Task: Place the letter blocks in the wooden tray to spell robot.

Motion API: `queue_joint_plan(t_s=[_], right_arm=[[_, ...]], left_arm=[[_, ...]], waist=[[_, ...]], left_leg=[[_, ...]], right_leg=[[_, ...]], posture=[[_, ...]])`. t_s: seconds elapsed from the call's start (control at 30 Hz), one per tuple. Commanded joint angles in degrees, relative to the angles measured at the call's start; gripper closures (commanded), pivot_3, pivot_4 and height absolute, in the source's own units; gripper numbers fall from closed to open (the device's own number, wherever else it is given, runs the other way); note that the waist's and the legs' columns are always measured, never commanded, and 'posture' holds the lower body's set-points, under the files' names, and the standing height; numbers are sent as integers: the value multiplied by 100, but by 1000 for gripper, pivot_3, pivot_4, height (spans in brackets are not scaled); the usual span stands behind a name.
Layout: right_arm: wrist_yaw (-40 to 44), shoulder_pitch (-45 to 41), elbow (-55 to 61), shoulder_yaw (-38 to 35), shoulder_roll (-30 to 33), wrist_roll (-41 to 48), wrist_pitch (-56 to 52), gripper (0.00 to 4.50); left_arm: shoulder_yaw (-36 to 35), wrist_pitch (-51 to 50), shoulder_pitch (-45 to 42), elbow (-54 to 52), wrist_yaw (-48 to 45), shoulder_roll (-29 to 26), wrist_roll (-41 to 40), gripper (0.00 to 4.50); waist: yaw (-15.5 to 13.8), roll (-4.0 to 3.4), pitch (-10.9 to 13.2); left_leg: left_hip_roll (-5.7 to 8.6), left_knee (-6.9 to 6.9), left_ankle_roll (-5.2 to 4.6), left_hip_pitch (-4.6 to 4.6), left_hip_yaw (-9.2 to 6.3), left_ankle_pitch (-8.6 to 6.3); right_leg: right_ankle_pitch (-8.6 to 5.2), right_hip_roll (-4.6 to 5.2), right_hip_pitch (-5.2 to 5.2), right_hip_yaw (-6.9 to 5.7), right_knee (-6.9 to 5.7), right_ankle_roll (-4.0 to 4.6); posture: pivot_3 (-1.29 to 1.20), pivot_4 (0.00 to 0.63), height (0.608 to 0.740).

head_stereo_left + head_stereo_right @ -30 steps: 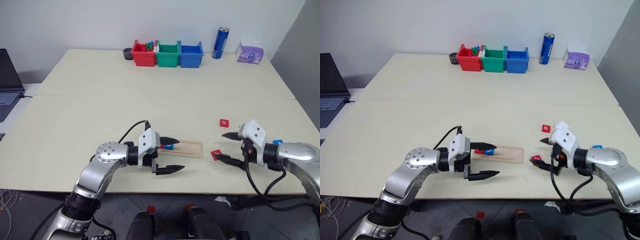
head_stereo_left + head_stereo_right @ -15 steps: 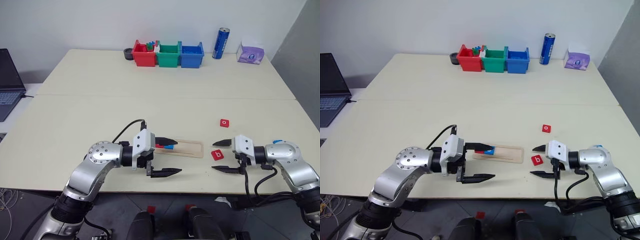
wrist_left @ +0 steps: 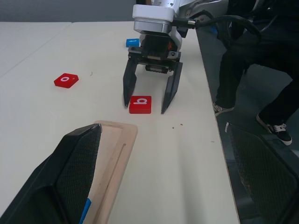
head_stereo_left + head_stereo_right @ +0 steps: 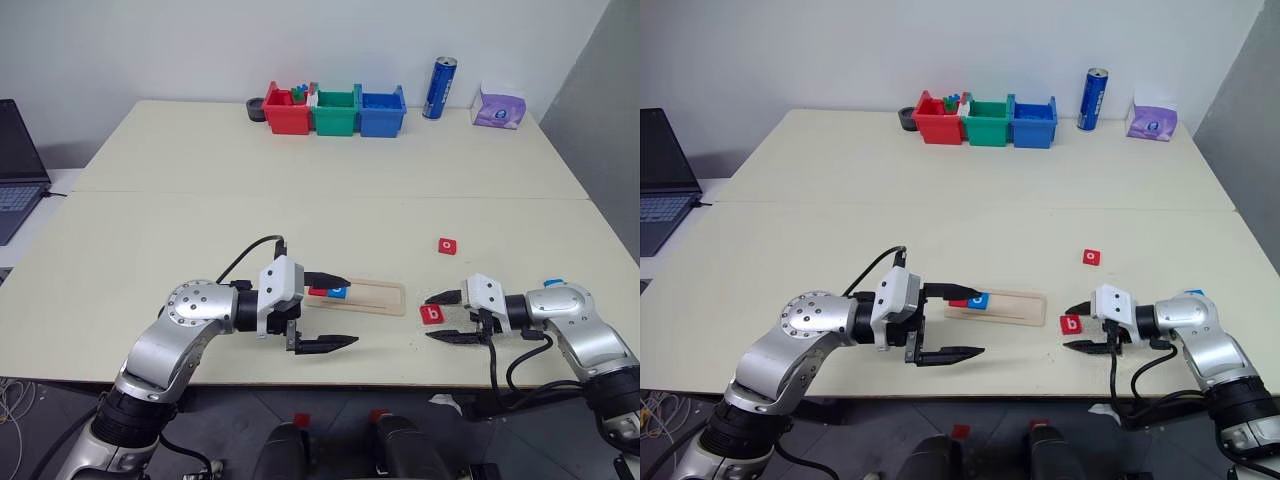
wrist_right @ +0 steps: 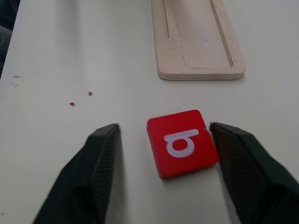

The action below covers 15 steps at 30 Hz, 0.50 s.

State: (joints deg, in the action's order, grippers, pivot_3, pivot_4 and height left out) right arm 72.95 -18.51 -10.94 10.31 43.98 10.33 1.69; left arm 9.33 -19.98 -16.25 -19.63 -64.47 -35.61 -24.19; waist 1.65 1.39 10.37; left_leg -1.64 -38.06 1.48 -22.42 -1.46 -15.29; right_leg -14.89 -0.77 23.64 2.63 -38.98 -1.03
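- Your left gripper (image 4: 332, 311) hangs over the table's (image 4: 200, 215) near edge with its fingers spread wide, nothing between them.
- The wooden tray (image 4: 375, 296) lies just right of it, with a red tile (image 4: 318, 292) and a blue tile (image 4: 338, 292) at its left end.
- Your right gripper (image 3: 149, 93) is down at the table, fingers apart, straddling the red b block (image 5: 182, 142); one finger (image 5: 243, 161) sits very close to the block's edge, and I can't tell if it touches.
- A red o block (image 4: 448, 245) lies farther back, and a blue block (image 4: 553, 283) peeks out behind your right arm.
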Motion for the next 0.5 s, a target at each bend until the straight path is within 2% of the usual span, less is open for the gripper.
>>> queue_joint_plan(t_s=[0.03,0.07,0.2,0.5], right_arm=[[34,-22,89,-119,20,74,-95,2713],[28,-20,103,-135,26,82,-120,3030],[0,33,378,-221,83,199,-418,3038],[-701,-133,2044,-243,-200,750,-2329,3038]], left_arm=[[-119,96,-32,-97,-1,-32,-81,0],[-126,102,-33,-91,-2,-38,-85,0],[-183,123,-41,-45,8,-62,-96,0],[-590,527,-17,495,-74,-243,-21,0]], waist=[[0,0,0],[0,0,0],[0,0,0],[8,-3,2]], left_leg=[[0,0,0,2,0,0],[0,0,0,5,0,0],[0,0,0,13,0,0],[-3,2,0,16,-4,0]], right_leg=[[0,0,-2,0,0,0],[0,0,-5,0,0,0],[-1,0,-13,1,0,0],[-1,-2,-13,-3,-1,1]], posture=[[0,150,740],[0,150,740],[0,150,740],[0,150,740]])
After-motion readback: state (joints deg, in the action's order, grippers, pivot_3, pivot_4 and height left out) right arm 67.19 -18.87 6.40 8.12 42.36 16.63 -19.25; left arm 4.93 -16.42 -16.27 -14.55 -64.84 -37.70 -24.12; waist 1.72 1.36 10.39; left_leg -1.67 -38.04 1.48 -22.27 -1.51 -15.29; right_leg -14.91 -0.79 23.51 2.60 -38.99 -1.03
